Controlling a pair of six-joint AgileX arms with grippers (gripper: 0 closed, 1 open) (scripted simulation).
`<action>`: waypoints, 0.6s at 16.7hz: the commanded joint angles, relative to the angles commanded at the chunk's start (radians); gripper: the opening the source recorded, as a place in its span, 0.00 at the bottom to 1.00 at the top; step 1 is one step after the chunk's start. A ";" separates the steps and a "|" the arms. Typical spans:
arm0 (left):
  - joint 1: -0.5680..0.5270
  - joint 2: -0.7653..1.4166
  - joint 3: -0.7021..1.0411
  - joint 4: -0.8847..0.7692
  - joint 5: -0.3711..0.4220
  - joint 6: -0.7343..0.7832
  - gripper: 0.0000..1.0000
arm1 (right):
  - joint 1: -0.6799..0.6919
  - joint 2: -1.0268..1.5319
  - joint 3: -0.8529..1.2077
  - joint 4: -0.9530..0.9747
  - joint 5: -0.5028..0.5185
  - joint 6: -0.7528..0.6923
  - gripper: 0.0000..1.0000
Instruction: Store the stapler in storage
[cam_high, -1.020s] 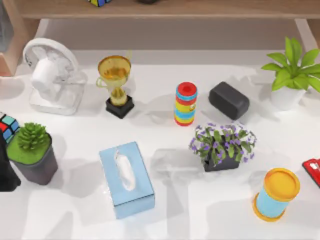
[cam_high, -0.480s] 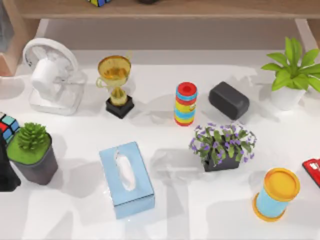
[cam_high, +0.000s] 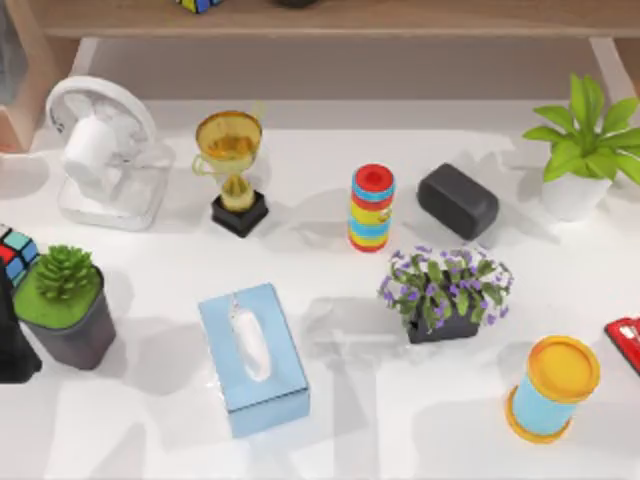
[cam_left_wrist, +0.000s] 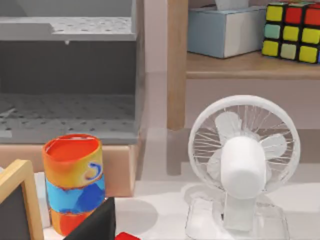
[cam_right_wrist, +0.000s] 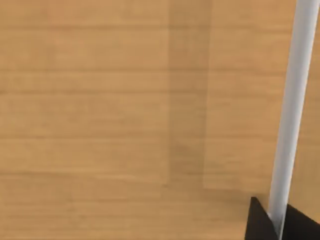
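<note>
The stapler (cam_high: 626, 342) lies at the table's right edge, just beside one blue-and-yellow cylinder (cam_high: 552, 388); three potted plants, one tissue box (cam_high: 252, 358), one fan (cam_high: 104, 150), one trophy (cam_high: 232, 170) around; whether either gripper is open, I cannot tell.

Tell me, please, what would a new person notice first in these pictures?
Probably the white fan at the table's far left and the gold trophy beside it. Next, the striped stack of rings in the middle and the blue tissue box in front. The red stapler lies at the right edge, partly cut off.
</note>
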 joint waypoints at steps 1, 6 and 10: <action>0.000 0.000 0.000 0.000 0.000 0.000 1.00 | -0.006 -0.012 -0.024 0.014 -0.006 0.000 0.00; 0.000 0.000 0.000 0.000 0.000 0.000 1.00 | -0.049 -0.094 -0.226 0.117 -0.053 0.001 0.00; 0.000 0.000 0.000 0.000 0.000 0.000 1.00 | -0.061 -0.113 -0.261 0.144 -0.064 0.001 0.00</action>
